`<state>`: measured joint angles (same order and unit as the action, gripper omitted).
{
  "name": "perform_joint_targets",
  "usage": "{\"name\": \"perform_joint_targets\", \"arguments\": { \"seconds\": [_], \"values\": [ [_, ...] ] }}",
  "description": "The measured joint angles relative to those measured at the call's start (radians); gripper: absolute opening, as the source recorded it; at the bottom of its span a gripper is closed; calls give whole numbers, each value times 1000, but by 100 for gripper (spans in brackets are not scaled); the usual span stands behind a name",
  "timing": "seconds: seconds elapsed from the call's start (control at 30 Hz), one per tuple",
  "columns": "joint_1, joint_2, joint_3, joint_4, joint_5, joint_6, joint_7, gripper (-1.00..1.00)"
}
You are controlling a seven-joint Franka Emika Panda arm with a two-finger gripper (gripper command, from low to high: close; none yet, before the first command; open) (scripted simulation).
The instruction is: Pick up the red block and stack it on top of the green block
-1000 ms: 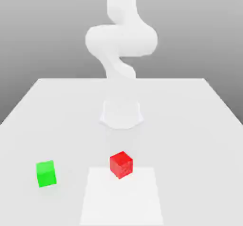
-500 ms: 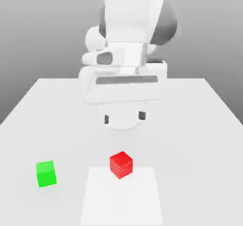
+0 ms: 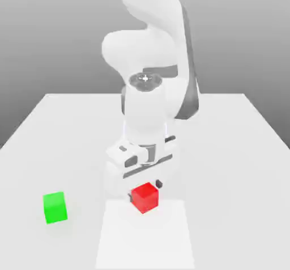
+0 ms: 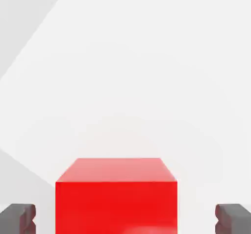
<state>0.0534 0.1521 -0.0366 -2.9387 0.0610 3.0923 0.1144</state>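
Around red block (image 4: 116, 206), gripper (image 4: 125, 219) wide open, not touching

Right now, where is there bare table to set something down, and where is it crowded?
Bare: the white patch in front of the red block, and the table on the exterior view's right. Crowded: around the red block, with the open jaws astride it.

Pale grey table (image 3: 226, 155) stretches across exterior view, plain top narrowing toward straight far edge. White patch (image 3: 146, 238), four-sided, lies on near part of table, midway between exterior view's left and right, sides spreading toward viewer. Grey backdrop (image 3: 243, 31) rises behind, lighter above, darker low down. In hand view, patch's straight edges meet darker table surface.
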Motion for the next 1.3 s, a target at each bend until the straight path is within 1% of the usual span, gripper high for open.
{"name": "perform_joint_targets", "arguments": {
  "seconds": [0.03, 0.27, 0.33, 0.47, 0.6, 0.73, 0.87, 1.3],
  "values": [
    [-14, 14, 14, 1, 4, 13, -4, -100],
    [-16, 14, 15, 1, -1, 11, 0, -100],
    [4, -21, -8, -1, -18, -20, 15, -100],
    [18, -109, -40, -9, -83, -98, 64, -100],
    [20, -199, -49, -22, -107, -176, 78, -100],
    [20, -283, -52, -40, -107, -245, 74, -100],
    [-38, -288, -83, 0, -94, -290, 177, -100],
    [-296, -230, -233, 188, -96, -418, 649, -100]
  ]
}}
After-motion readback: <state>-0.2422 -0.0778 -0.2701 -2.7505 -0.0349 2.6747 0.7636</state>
